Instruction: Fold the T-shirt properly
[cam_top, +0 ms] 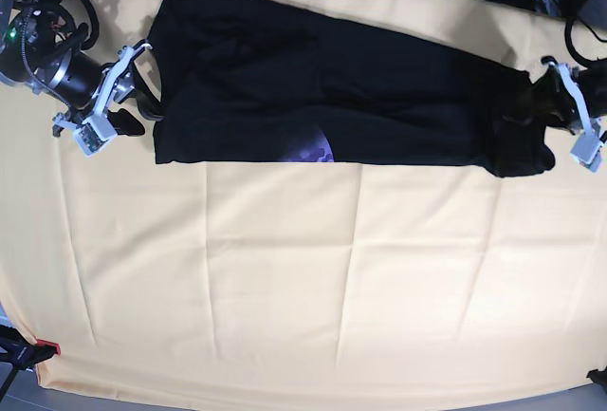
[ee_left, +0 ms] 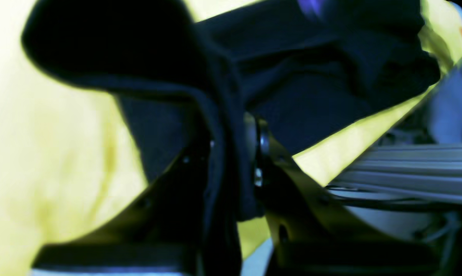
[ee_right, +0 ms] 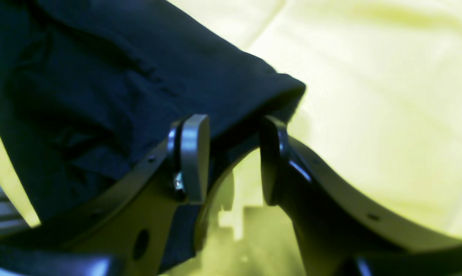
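- Left wrist view: our left gripper (ee_left: pixel 234 153) is pinched nearly closed on a bunched fold of the shirt (ee_left: pixel 311 88). Dark cloth runs straight down between the fingers, so this end is held, probably ready to be carried over.
- Same view: the rest of the shirt trails away across the yellow cloth (ee_left: pixel 43 153), creased and loose near the grip. A sliver of purple print shows at the top edge.
- Right wrist view: our right gripper (ee_right: pixel 234 157) stands about half open around the shirt's edge. The hem sits at the fingertips, with a clear gap visible between the pads below it. We judge it not clamped; whether the cloth touches either pad we can't tell.
- Base view: the shirt lies as a long band at the far side of the table, long axis running side to side and slightly tilted, one gripper at each end.
- Base view: the band is already narrowed lengthwise, with a bit of print peeking out at its near edge. We judge the end-to-end fold comes next.
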### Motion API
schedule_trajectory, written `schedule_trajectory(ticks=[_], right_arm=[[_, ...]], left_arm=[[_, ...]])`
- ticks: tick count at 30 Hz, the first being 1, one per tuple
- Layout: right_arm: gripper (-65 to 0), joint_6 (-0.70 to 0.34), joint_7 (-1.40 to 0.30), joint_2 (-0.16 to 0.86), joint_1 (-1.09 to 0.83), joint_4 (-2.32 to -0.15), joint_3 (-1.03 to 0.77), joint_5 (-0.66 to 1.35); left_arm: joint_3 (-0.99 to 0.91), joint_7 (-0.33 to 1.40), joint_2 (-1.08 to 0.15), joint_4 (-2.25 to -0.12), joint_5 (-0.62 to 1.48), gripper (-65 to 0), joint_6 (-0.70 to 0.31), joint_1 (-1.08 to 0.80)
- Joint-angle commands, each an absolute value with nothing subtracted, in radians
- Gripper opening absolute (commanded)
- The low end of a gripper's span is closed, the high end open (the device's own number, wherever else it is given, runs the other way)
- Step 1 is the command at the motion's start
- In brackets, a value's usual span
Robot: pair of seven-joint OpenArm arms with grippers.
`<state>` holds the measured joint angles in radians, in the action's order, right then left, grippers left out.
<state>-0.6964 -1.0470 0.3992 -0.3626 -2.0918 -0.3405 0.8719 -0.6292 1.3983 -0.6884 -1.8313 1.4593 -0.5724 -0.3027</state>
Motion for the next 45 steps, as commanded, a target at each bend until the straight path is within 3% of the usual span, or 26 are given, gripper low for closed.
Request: schedule_trajectory(ticks=[1,16,17,21,23,27,31,32,34,35,45], right_arm=[[-39.9,-0.698,-1.021,0.41,-0.355,-2.108,-0.348,0.89],[-39.9,-0.698,-1.032,0.396,-0.355,-2.108,-0.348,0.89],[-39.9,-0.698,-1.032,0.396,-0.355,-2.108,-0.348,0.89],[-39.9,-0.698,-1.032,0.396,-0.355,-2.108,-0.348,0.891],[-39.9,-0.698,-1.032,0.396,-0.355,-2.108,-0.348,0.894],[-39.9,-0.698,-1.028,0.396,-0.355,-2.108,-0.348,0.894],[-39.9,-0.698,-1.029,0.396,-0.355,-2.108,-0.348,0.894],[-39.9,-0.698,-1.029,0.396,-0.355,-2.108,-0.348,0.894],[-39.9,-0.698,-1.028,0.396,-0.355,-2.108,-0.348,0.895],[-39.9,-0.698,-1.029,0.396,-0.355,-2.108,-0.348,0.895],[-39.2,-0.698,-1.029,0.396,-0.332,-2.109,-0.348,0.941]], left_arm=[[-0.642,1.374,-0.697,-1.881,1.484,-65.0,-0.58,-0.303],[-0.532,1.308,-0.522,-1.944,1.484,-65.0,-0.636,-0.304],[-0.53,1.306,-0.518,-1.944,1.484,-61.2,-0.632,-0.304],[-0.513,1.298,-0.516,-1.947,1.484,-28.1,-0.51,-0.299],[-0.511,1.286,-0.516,-1.949,1.484,-24.2,-0.488,-0.299],[-0.511,1.286,-0.516,-1.949,1.484,-24.3,-0.508,-0.299],[-0.528,1.282,-0.515,-1.949,1.484,-27.0,-0.623,-0.298],[-0.529,1.266,-0.515,-1.949,1.484,-33.9,-0.647,-0.296],[-0.529,1.205,-0.511,-1.949,1.438,-59.8,-0.659,-0.295],[-0.529,1.171,-0.505,-1.949,1.395,-65.0,-0.658,-0.297],[-0.311,0.915,-0.498,-1.881,0.909,-65.0,-0.582,-0.296]])
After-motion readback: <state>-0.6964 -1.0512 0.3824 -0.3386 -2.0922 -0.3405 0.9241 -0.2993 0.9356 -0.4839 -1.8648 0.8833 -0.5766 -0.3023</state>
